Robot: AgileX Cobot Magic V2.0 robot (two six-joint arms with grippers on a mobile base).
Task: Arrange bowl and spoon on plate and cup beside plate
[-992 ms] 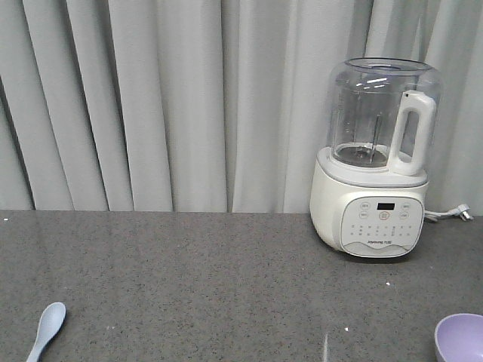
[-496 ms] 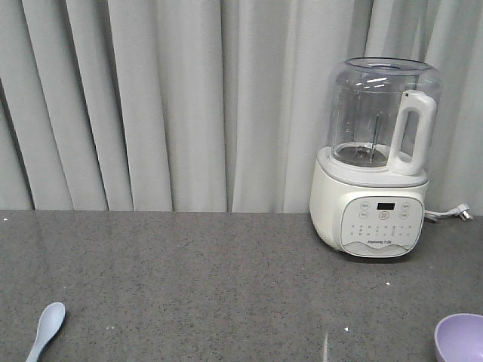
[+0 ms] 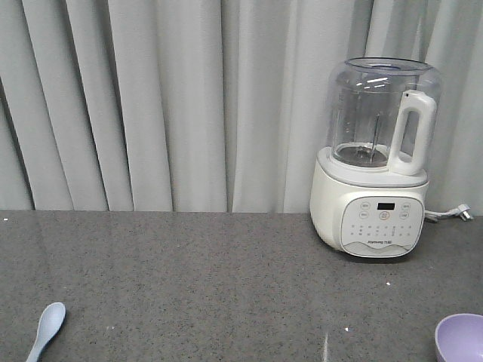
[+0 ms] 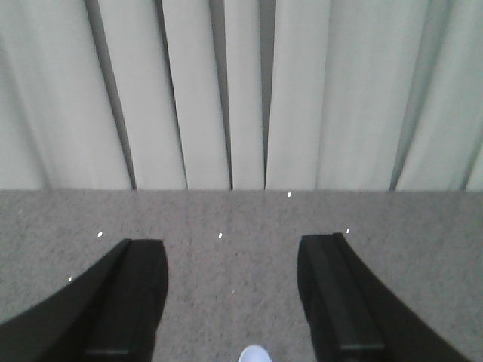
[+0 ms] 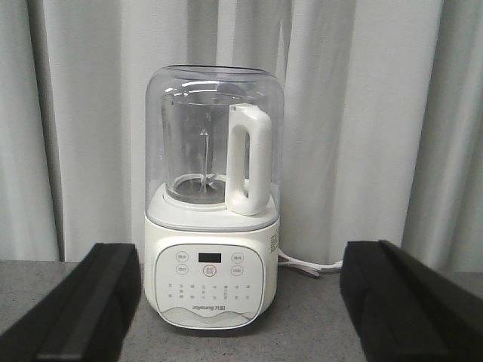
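Against the frames from a second and half a second back, we find nothing shifted: the spoon [image 3: 47, 329] lies in the same spot on the bench [image 3: 211, 279], far to the left of the blender [image 3: 377, 162] and nearer the front edge, with its scoop pointing toward the curtain [image 3: 166, 105] and its handle cut off by the bottom of the front view. The bowl [image 3: 461, 338] also sits where it did, upright, in front of the blender and slightly to its right, partly out of the picture at the lower corner. The blender stands at the back of the bench against the curtain, with its white cable [image 3: 449, 214] trailing off to its right.

The left tool [image 4: 230, 298] is spread wide, its two dark fingers [image 4: 132, 294] well apart over bare bench, gripping nothing. A small pale rounded shape [image 4: 255, 354] shows at the bottom edge between them, and we cannot tell whether it is the spoon.

The right tool [image 5: 241, 302] is likewise spread wide and holds nothing. It faces the blender head-on, and its fingers [image 5: 90, 302] frame the blender's base on either side without touching it
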